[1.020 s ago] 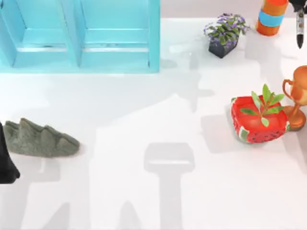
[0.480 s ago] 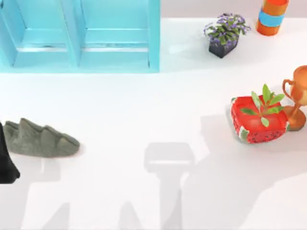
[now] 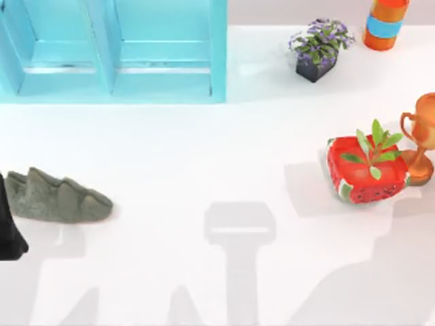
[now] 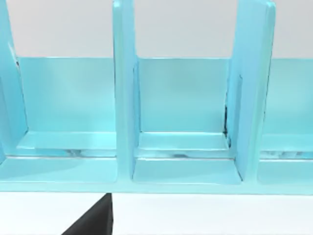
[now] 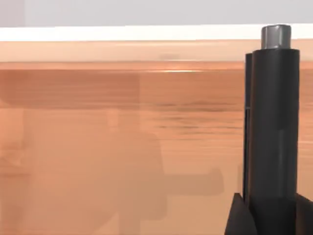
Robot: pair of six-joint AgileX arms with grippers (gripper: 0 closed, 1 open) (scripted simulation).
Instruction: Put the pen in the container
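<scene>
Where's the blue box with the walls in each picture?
Top view: the blue container fills the top-left, on the white table.
Left wrist view: its open compartments face the camera, close up.
Right wrist view: the pen stands before a brown surface.
Shared landmark: the white table along the container's front edge.

The left arm [image 3: 9, 227] sits low at the table's left edge in the top view, a dark shape just poking into sight, and its wrist view catches a black wedge of the left gripper [image 4: 93, 223] at the frame's lower edge. Over on the right wrist view, a dark piece of the right gripper [image 5: 243, 215] sits against an upright black barrel, probably clamped on it.
</scene>
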